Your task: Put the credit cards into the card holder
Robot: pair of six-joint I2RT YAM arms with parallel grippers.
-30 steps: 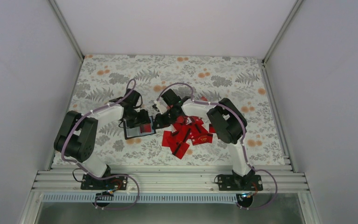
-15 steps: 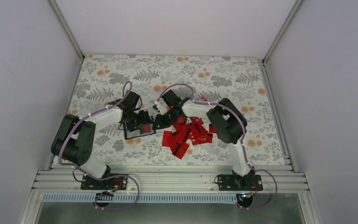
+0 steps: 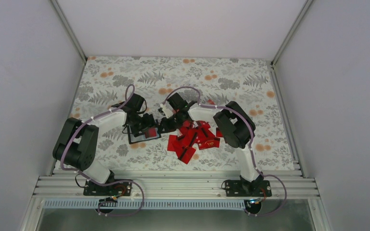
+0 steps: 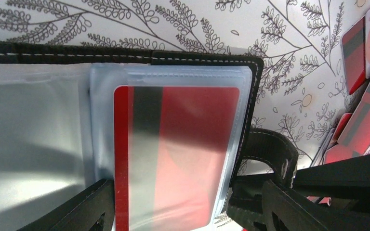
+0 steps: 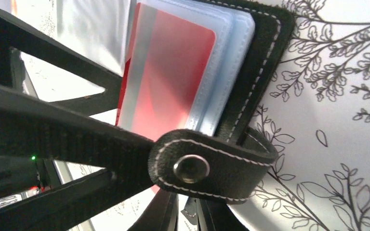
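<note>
The black card holder (image 3: 138, 138) lies open on the patterned table, left of centre. In the left wrist view a red credit card (image 4: 192, 144) with a black stripe sits inside a clear pocket (image 4: 243, 96) of the card holder. My left gripper (image 4: 188, 216) is open, one finger on each side of that pocket, gripping nothing. My right gripper (image 5: 190, 216) is shut on the card holder's snap tab (image 5: 212, 166), holding it out to the right. A heap of loose red credit cards (image 3: 192, 139) lies just right of the holder, under the right arm.
Loose red cards (image 4: 363, 53) reach close to the holder's right edge. The left gripper's finger (image 5: 53, 130) crosses the right wrist view near the tab. Both grippers (image 3: 155, 126) work within a hand's width of each other. The enclosure walls (image 3: 38, 72) stand on both sides.
My left gripper's jaws have spread wider round the pocketed card, and the left arm has shifted slightly left. The right gripper and the holder have stayed put.
</note>
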